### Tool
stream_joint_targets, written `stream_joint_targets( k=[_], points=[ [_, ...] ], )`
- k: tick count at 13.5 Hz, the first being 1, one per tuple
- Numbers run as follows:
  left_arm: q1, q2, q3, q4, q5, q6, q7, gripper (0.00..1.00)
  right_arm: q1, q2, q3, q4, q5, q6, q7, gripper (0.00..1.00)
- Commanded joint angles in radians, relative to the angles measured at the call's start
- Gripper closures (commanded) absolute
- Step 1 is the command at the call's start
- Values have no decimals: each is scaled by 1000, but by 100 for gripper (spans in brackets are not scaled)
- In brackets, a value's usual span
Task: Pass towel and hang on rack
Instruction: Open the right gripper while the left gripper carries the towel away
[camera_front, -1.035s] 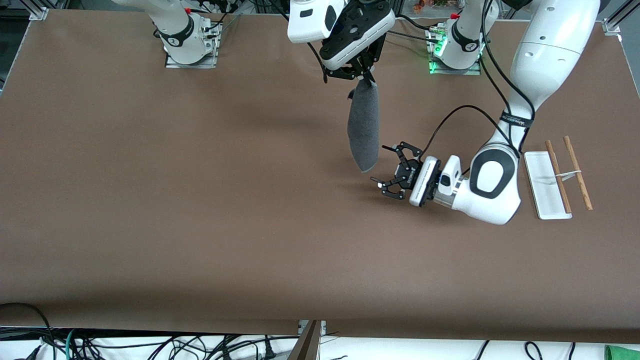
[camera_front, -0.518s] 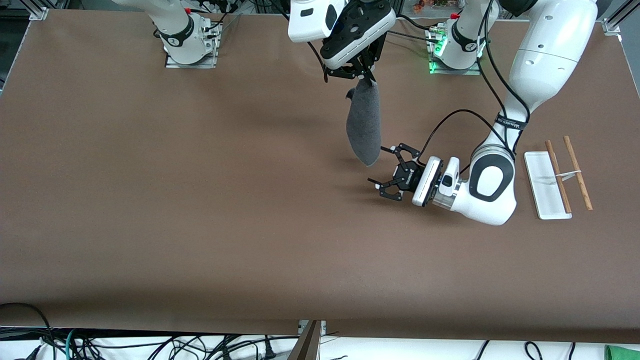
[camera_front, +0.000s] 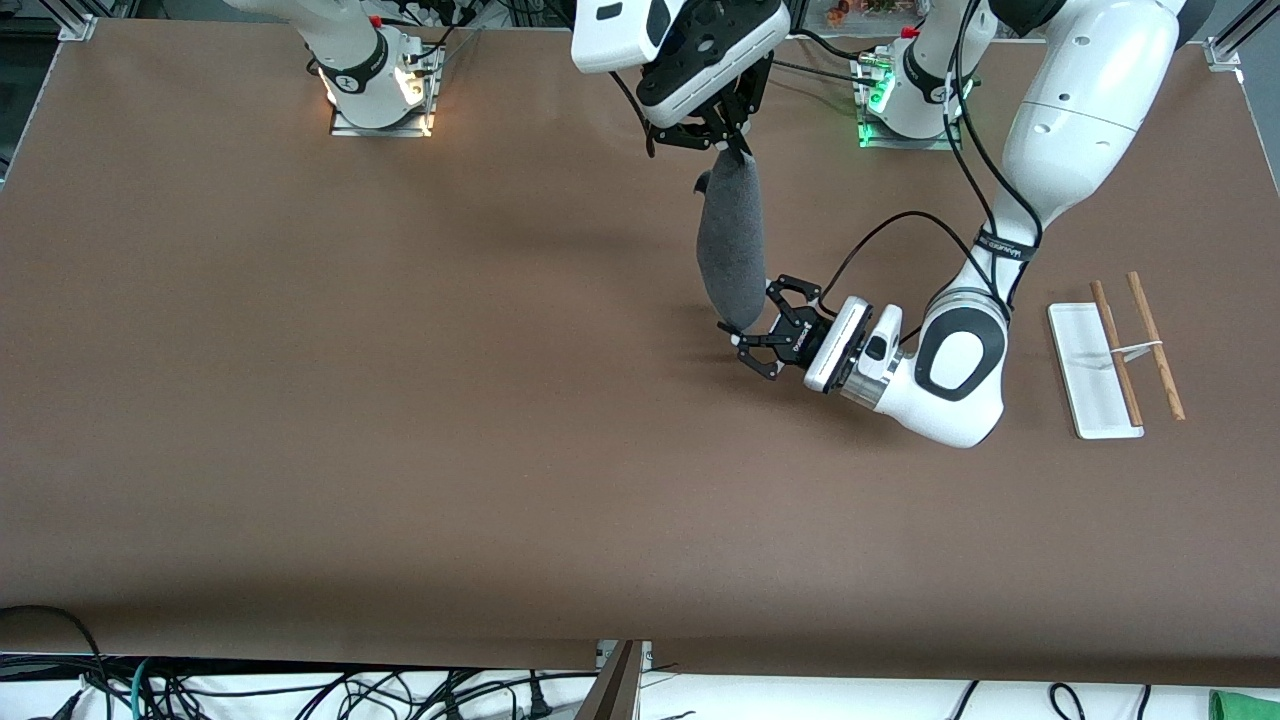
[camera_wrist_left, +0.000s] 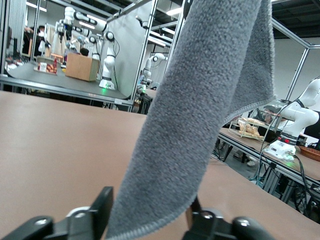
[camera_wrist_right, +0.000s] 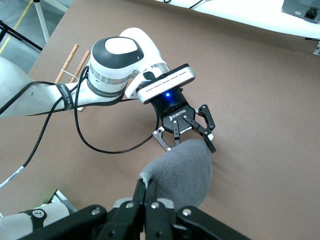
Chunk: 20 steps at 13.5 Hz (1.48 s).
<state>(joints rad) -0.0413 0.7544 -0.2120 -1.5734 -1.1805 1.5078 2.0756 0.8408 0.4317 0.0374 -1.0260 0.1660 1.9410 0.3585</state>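
Hanging grey fuzzy towel

Bare table all round; only the rack (beside the left arm) obstructs.

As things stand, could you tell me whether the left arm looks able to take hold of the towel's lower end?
Probably yes: the towel hangs from the shut right gripper, and its lower end already sits between the left gripper's fingers, with nothing between.

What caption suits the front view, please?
Right gripper dangles the towel; left gripper straddles its lower end.
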Motion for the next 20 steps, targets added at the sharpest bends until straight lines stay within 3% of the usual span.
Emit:
stream_joint_targets(
  k=[1,7,8,9,10,13,15,20],
  points=[
    [0,-3,3,-11,-36,-20,83,100,0,-14,4,-3,17,-11,16,100],
    [1,-4,5,-10,-36,-29,83,100,0,-14,4,-3,17,-13,16,100],
    [3,-4,5,-8,-36,-35,81,100,0,-14,3,-3,17,-13,16,83],
    [6,-6,5,-8,-36,-37,78,100,-2,-14,3,-3,17,-13,16,37],
    [6,-6,5,-5,-33,-44,74,100,-2,-16,1,-5,17,-11,17,0],
    [17,-10,6,-2,-21,-52,64,100,-5,-42,-10,-11,3,-31,-6,0],
    [26,-17,14,1,-4,-72,23,100,-11,-68,-20,-11,-2,-120,-1,0],
    [83,-92,17,47,207,-125,-199,100,-11,-119,-166,-45,-2,-350,0,0]
  ],
)
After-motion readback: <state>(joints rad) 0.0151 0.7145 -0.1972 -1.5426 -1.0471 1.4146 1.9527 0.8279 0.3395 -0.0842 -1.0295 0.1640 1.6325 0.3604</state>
